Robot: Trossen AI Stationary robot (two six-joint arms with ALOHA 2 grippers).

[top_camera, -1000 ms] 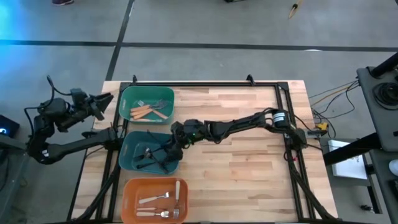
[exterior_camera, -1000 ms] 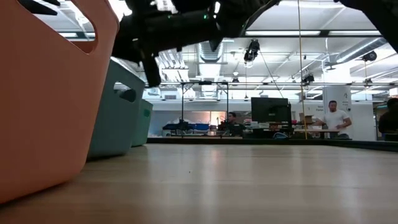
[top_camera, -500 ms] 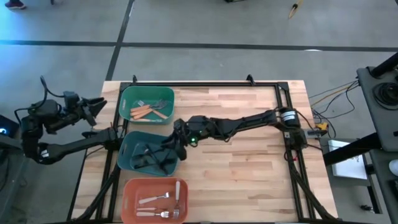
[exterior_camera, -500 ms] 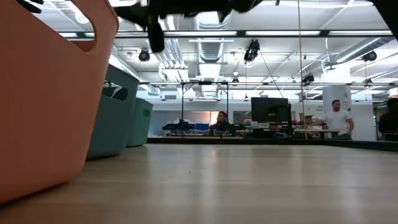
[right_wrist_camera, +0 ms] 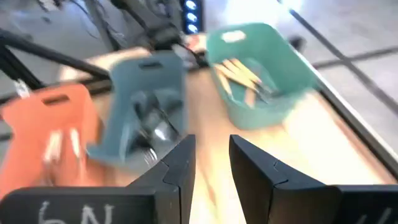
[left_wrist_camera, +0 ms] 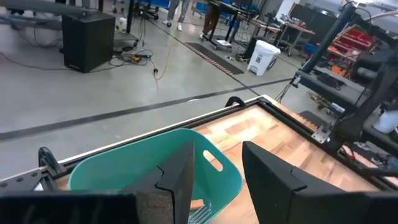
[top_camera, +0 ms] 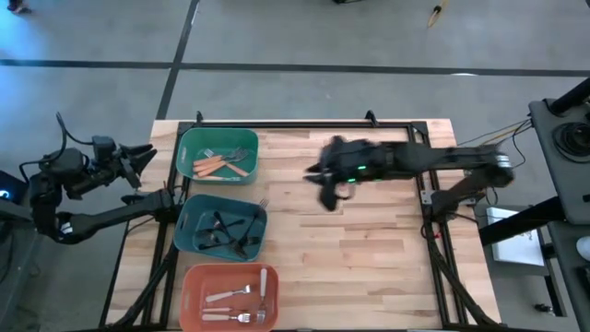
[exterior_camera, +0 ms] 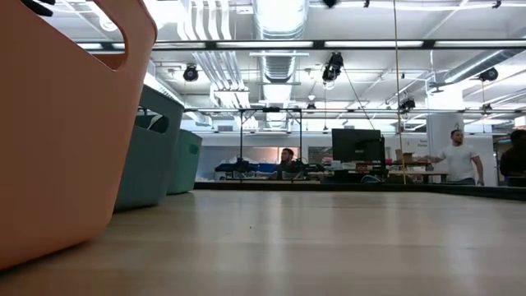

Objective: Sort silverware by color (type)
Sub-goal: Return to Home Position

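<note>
Right gripper [top_camera: 328, 191] pulled back from teal bin [top_camera: 187, 221] to mid-table.

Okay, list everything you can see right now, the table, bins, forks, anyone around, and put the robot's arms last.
Table: one, light wood, under the bins.
Green bin: one, green, one end of the row along the table's left side.
Orange-handled forks: several, exact count unclear, in the green bin.
Teal bin: one, teal, middle of the row.
Black forks: several, tangled, in the teal bin.
Salmon bin: one, salmon, the row's other end.
White-handled forks: about four, in the salmon bin.
Person in a white shirt: one, in the room behind the table.
Second person: one, by the desks there.
Left gripper: dark, off the table's left edge, jaws open.
Right gripper: dark, above the table's middle, jaws open, empty.
</note>
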